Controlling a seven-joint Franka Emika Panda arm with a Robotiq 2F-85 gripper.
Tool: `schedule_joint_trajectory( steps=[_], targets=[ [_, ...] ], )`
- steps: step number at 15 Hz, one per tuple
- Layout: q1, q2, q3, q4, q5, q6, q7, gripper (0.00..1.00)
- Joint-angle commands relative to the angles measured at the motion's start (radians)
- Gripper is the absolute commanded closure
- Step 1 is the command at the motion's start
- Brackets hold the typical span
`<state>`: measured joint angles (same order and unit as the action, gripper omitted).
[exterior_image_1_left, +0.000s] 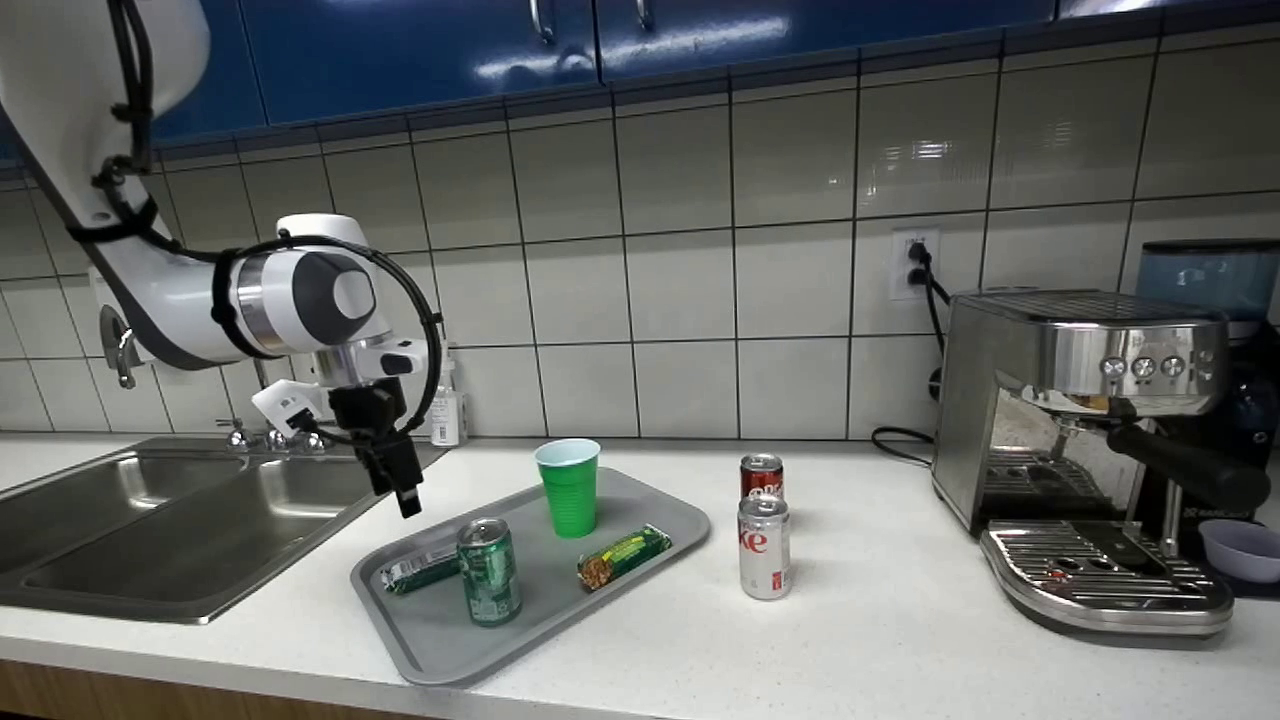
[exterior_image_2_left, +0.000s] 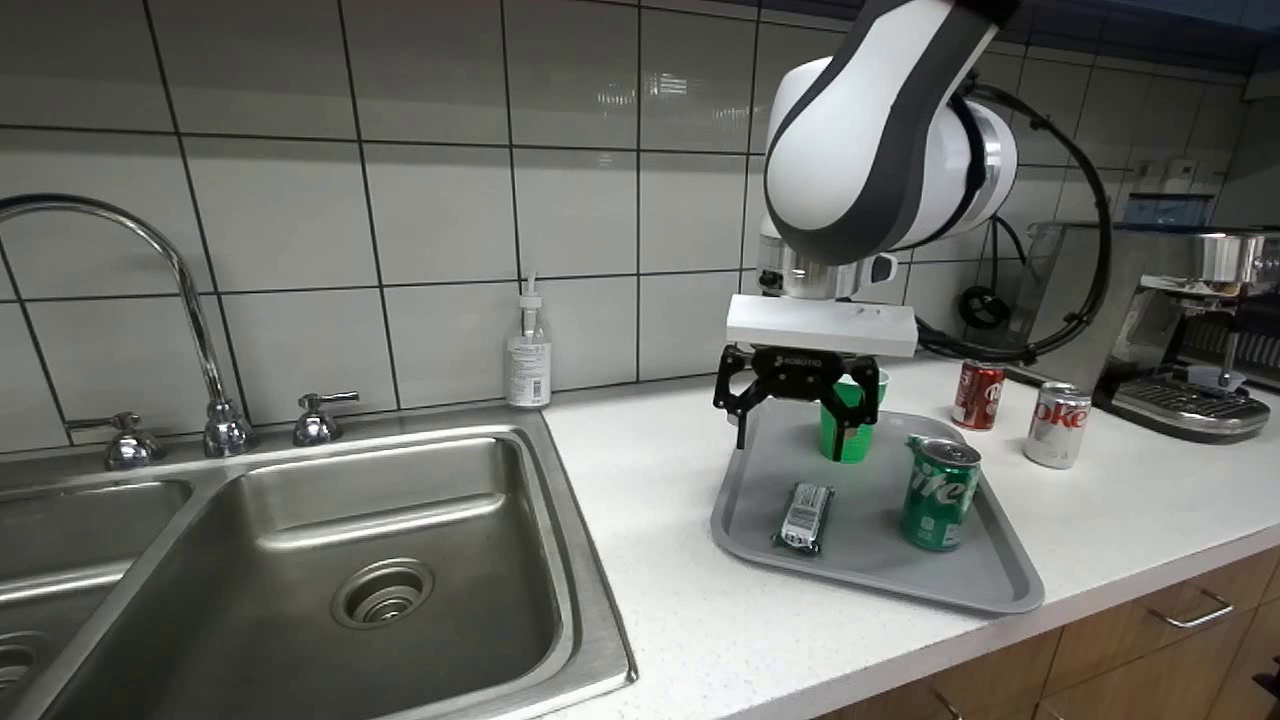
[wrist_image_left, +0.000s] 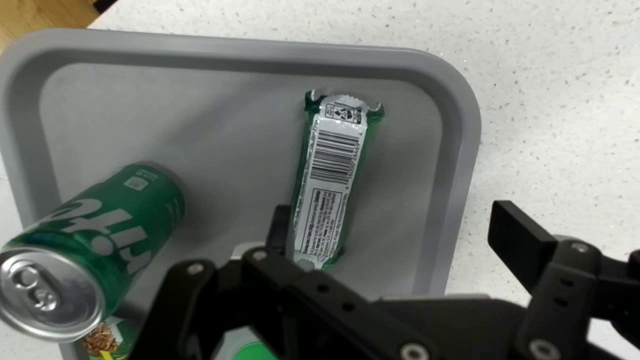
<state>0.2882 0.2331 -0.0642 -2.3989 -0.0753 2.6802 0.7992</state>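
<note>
My gripper (wrist_image_left: 398, 232) stands open with nothing between its fingers, above the sink-side end of a grey tray (wrist_image_left: 250, 52). Nearest to it lies a wrapped bar (wrist_image_left: 332, 175), barcode side up; in the wrist view the left finger (wrist_image_left: 280, 227) overlaps its lower end, the right one appears over the counter. Exterior views show the gripper (exterior_image_2_left: 790, 438) raised clear of the tray. A green soda can (exterior_image_1_left: 488, 575) is upright on the tray beside that bar. Farther along the tray are a green cup (exterior_image_1_left: 572, 490) and a second green-and-yellow bar (exterior_image_1_left: 625, 557).
A silver can (exterior_image_1_left: 763, 550) and a red can (exterior_image_1_left: 762, 473) stand on the counter past the tray. The steel sink (exterior_image_2_left: 592, 590) lies on the tray's opposite side, with a soap bottle (exterior_image_2_left: 529, 360) behind. An espresso machine (exterior_image_1_left: 1100, 400) stands farther along.
</note>
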Motion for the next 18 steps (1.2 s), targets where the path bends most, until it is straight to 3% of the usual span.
schedule_joint_trajectory(
  steps=[1, 18],
  targets=[
    [-0.036, -0.093, 0.04, -0.047, 0.0, -0.039, -0.045, 0.0],
    [-0.163, -0.364, 0.08, -0.2, 0.011, -0.133, -0.473, 0.0]
  ],
)
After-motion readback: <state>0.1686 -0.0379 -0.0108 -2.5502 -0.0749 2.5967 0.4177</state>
